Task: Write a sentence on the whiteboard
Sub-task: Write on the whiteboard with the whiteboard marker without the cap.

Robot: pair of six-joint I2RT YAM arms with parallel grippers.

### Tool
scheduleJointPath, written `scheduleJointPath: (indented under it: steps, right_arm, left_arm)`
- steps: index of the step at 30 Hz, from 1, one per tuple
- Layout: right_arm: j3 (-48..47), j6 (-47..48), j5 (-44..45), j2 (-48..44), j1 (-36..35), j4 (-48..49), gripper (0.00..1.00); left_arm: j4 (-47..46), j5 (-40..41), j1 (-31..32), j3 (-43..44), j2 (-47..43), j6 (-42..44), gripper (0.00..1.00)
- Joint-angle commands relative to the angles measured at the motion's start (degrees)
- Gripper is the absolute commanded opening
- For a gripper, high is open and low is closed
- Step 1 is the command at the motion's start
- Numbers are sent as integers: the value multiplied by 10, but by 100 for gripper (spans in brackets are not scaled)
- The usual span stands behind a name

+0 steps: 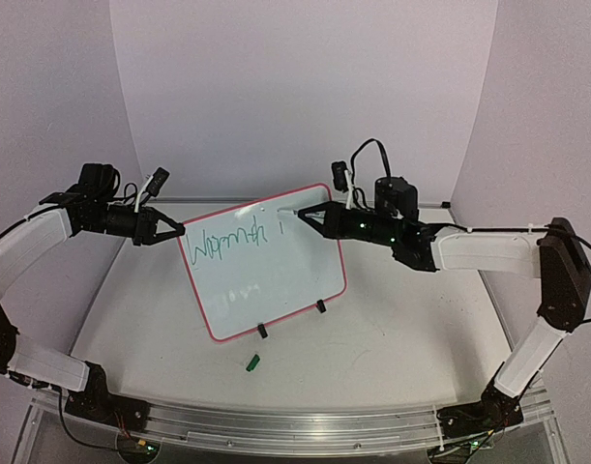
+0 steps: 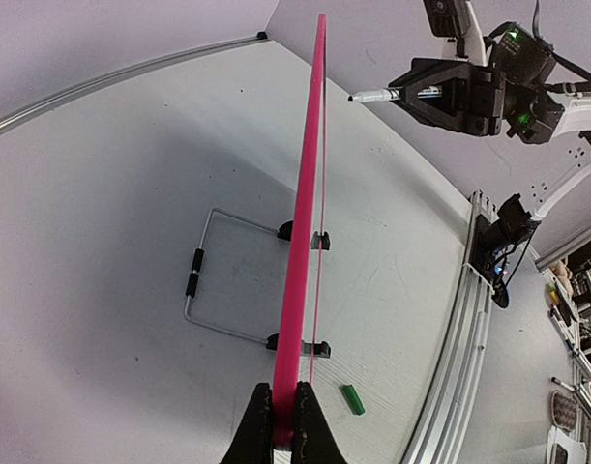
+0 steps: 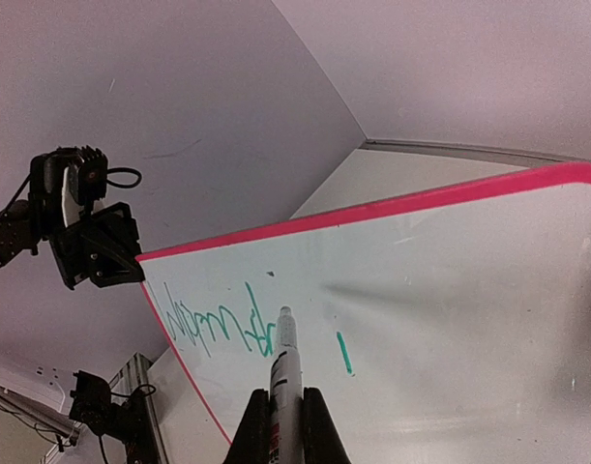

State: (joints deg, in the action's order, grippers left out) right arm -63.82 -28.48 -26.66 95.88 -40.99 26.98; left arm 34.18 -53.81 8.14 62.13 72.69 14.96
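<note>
The whiteboard (image 1: 266, 275) with a pink-red frame stands tilted on two black clip feet in the middle of the table. Green script (image 1: 228, 239) reading roughly "Warmth" runs along its top, with one short stroke (image 3: 344, 353) after it. My left gripper (image 1: 179, 230) is shut on the board's left edge (image 2: 300, 290). My right gripper (image 1: 310, 215) is shut on a white marker (image 3: 283, 372); its tip (image 1: 280, 211) is close to the board's upper right, just left of the short stroke. I cannot tell whether the tip touches the board.
A green marker cap (image 1: 253, 362) lies on the table in front of the board; it also shows in the left wrist view (image 2: 353, 398). A wire stand (image 2: 213, 280) props the board from behind. Metal rail (image 1: 295, 425) along the near edge; walls close behind.
</note>
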Motion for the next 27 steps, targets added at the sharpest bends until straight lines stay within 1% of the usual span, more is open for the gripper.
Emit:
scheduleJointPath:
  steps: [1,12,17,22,27]
  right_arm:
    - [-32,4,8,25,3,18,0]
    - [-32,-6,38,46,6,19,0]
    - [-7,3,19,13,5,51,0]
    - [22,15,22,-20,6,55,0]
    - [33,12,35,-13,6,47,0]
  left_arm:
    - [19,14,17,3,7,6,0]
    - [19,14,18,3,5,7,0]
    - [19,14,18,3,6,7,0]
    - [19,14,17,3,6,7,0]
    - [19,15,18,3,7,7,0]
